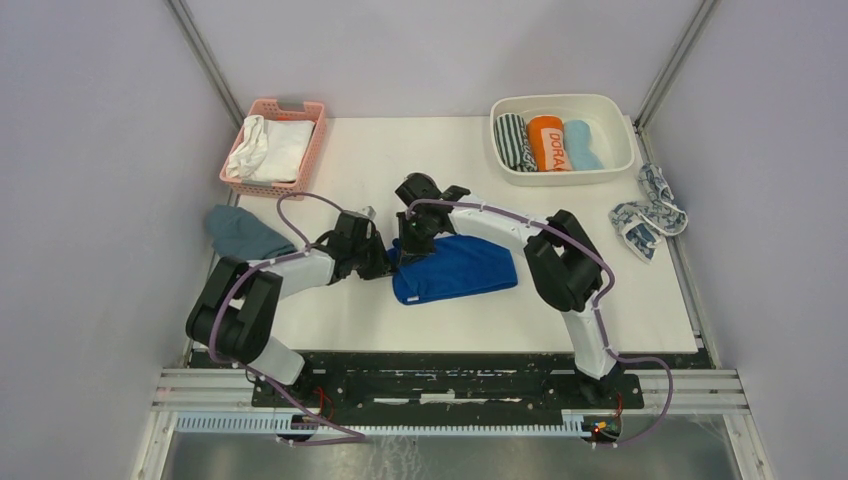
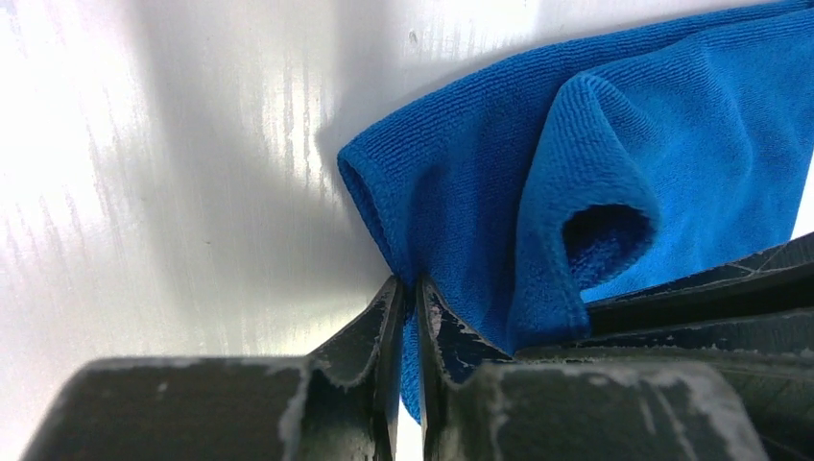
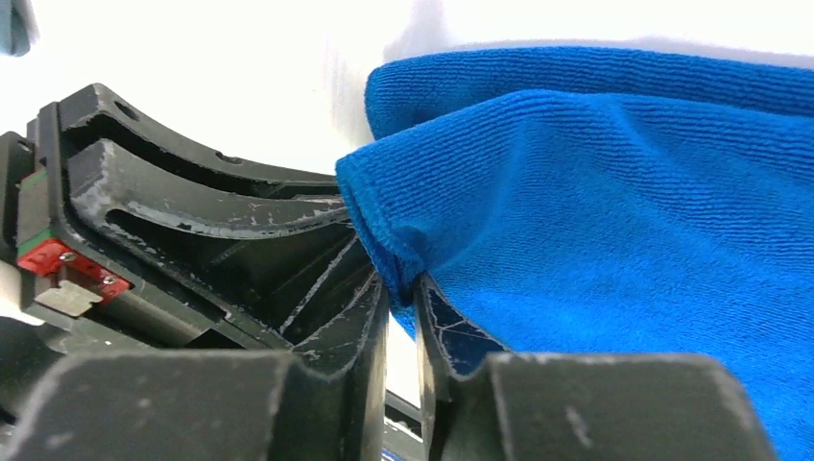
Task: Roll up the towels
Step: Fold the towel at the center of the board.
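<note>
Your left fingers (image 2: 389, 309) and right fingers (image 3: 371, 312) are each pressed nearly together, pinching the left end of the royal blue towel (image 1: 455, 268). From there it lies on the surface (image 1: 350, 322) with its long axis running to the right, so the roll probably goes that way.

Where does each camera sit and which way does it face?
Top external: above and behind, looking down on the table; left arm and right arm show whole.
Left wrist: on the left arm, facing along its left gripper, pinching the royal blue towel.
Right wrist: on the right arm, facing along its right gripper, pinching that towel.
Shared: all three see this towel.
</note>
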`<control>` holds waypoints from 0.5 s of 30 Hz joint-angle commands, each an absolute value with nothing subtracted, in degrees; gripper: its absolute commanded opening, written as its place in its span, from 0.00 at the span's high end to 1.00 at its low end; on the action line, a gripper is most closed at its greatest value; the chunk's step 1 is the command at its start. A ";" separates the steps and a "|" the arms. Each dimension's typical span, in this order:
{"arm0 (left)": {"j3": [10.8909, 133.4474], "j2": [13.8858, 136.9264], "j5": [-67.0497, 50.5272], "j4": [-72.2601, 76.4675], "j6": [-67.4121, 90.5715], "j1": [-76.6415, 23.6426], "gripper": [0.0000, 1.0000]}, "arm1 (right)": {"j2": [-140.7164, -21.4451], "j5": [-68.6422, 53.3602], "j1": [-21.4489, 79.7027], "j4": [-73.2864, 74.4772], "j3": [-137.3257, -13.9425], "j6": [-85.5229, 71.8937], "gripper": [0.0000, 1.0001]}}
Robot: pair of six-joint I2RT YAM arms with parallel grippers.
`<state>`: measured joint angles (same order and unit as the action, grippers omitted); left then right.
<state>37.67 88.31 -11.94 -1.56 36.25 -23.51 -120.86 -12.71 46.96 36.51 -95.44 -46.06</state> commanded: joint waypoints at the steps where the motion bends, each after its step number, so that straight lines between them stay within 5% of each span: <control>1: 35.59 86.43 -7.70 -4.82 37.20 -23.78 0.81 | -120.06 -16.52 47.55 32.43 -96.50 -45.79 0.75; 15: 40.01 72.60 5.01 -15.83 36.40 -26.15 0.53 | -99.08 -20.18 32.10 20.23 -71.69 -36.44 0.53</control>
<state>35.22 75.81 0.32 -12.43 36.62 -23.90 -106.26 -18.41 39.22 27.77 -78.22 -39.79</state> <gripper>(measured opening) 0.443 0.454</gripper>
